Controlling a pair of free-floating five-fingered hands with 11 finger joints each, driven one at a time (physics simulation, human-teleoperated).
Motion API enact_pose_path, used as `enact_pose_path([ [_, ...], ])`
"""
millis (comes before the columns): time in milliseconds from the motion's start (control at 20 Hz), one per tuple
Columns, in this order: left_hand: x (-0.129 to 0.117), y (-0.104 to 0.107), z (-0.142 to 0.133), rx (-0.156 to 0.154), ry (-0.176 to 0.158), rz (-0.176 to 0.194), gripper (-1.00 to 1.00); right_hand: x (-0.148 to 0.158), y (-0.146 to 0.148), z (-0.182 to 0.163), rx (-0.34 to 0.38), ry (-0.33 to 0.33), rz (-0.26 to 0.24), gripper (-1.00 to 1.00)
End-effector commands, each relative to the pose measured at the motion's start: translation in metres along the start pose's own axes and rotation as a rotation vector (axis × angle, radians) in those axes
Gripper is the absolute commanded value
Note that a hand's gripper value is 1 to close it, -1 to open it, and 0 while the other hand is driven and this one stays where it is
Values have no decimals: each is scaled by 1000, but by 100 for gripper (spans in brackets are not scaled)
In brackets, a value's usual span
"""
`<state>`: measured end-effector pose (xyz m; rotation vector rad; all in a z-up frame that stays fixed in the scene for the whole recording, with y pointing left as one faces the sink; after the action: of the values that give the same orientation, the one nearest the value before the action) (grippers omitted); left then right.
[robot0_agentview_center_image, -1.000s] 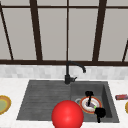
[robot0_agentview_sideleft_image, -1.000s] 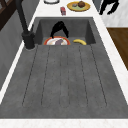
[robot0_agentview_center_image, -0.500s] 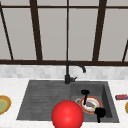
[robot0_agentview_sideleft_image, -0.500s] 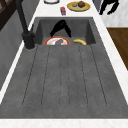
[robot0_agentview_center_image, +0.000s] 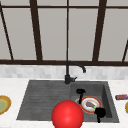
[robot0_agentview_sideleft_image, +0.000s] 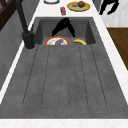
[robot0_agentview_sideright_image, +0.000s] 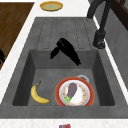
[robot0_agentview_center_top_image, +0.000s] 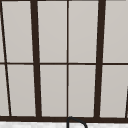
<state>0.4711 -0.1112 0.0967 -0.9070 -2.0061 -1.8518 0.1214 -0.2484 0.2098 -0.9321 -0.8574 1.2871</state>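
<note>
The left robot hand (robot0_agentview_center_image: 80, 92) hangs over the sink basin (robot0_agentview_sideright_image: 35, 67), fingers straight and released, pointing down toward a red-rimmed plate (robot0_agentview_sideright_image: 91, 95) that carries an eggplant (robot0_agentview_sideright_image: 72, 90). The right robot hand (robot0_agentview_center_image: 100, 112) hovers out in front of the counter; I cannot tell its fingers. A banana (robot0_agentview_sideright_image: 37, 95) lies beside the plate. A black faucet (robot0_agentview_center_image: 71, 71) stands behind, under a dark-framed window (robot0_agentview_center_top_image: 67, 62). The white tabletop (robot0_agentview_center_image: 10, 85) holds a yellow dish (robot0_agentview_center_image: 3, 104). A red ball (robot0_agentview_center_image: 67, 115) sits in front.
</note>
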Motion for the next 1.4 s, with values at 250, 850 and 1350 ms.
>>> enact_pose_path([
  [250,38,23,34,-11,-22,11,-100,0,0,0,0,0,0,0],
  [850,105,16,97,6,-21,3,-100,0,0,0,0,0,0,0],
  [1350,140,3,163,15,-25,11,-100,0,0,0,0,0,0,0],
])
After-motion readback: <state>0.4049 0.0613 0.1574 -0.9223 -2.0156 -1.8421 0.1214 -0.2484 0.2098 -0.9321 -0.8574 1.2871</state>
